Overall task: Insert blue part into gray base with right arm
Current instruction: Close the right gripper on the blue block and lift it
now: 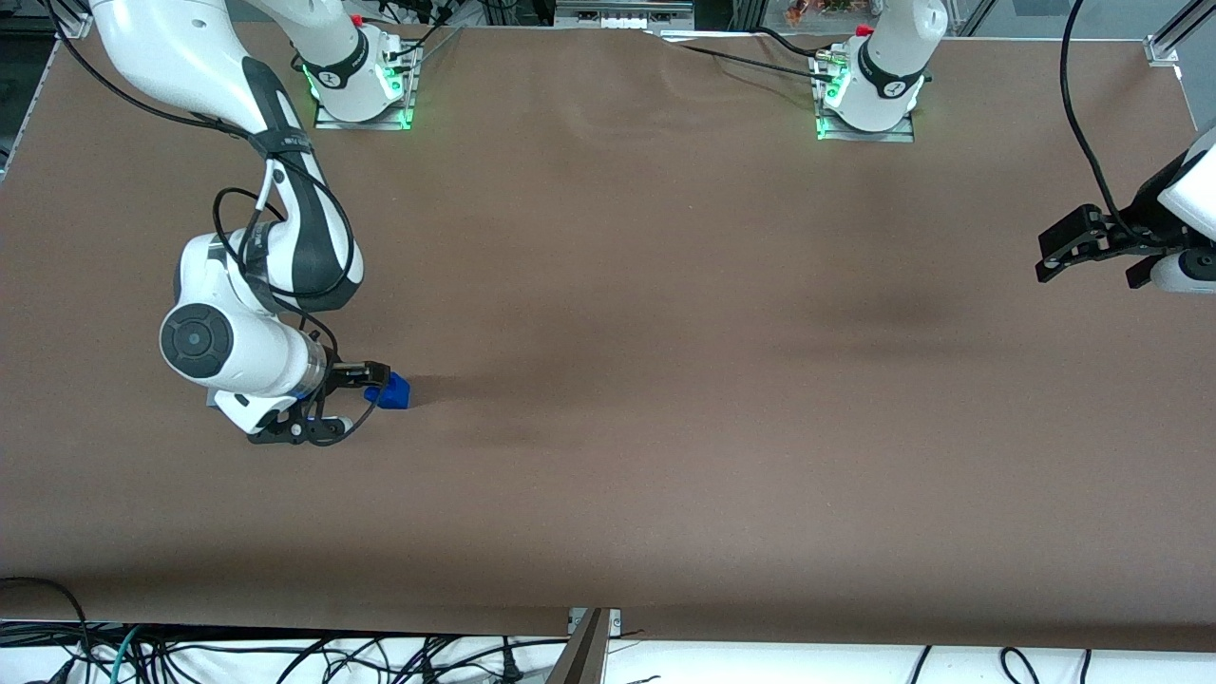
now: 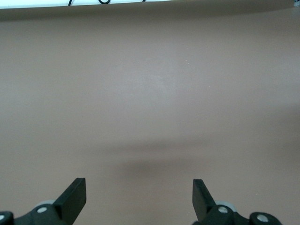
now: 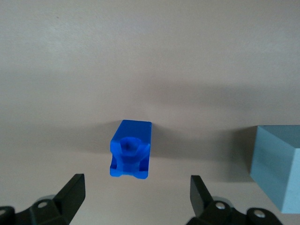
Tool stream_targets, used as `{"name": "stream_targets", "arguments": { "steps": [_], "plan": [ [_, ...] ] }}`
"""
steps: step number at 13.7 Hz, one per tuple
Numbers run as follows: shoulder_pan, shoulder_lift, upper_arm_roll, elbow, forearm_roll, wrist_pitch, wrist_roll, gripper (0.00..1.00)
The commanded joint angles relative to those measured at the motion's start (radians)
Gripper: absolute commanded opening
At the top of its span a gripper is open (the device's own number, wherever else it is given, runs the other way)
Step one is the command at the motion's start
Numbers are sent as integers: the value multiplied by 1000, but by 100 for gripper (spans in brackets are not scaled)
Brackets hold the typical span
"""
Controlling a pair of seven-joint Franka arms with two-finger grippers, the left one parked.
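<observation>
The blue part [image 3: 131,150] lies on the brown table, a small bright-blue piece with a round knob on its upper face. My right arm's gripper [image 3: 137,190] hangs low over the table and is open, its two black fingertips [image 3: 75,186] spread wide. The part sits just ahead of the fingertips, not between them. In the front view the blue part [image 1: 393,390] pokes out beside the gripper [image 1: 361,391] at the working arm's end of the table. The gray base [image 3: 277,166] stands on the table beside the part, with a clear gap between them. The arm hides it in the front view.
The brown table mat [image 1: 665,380] stretches toward the parked arm's end, where that arm's black gripper [image 1: 1083,242] hangs. Two arm bases [image 1: 361,90] with green lights stand at the table's back edge. Loose cables [image 1: 285,655] lie past the edge nearest the front camera.
</observation>
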Motion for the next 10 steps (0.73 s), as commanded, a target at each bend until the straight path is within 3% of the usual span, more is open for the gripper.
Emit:
{"name": "stream_targets", "arguments": {
  "steps": [1,4,10],
  "plan": [
    [9,4,-6,-51,19,67,16,99],
    [27,4,-6,-126,21,168,31,99],
    [29,26,-6,-131,21,193,82,98]
  ]
}}
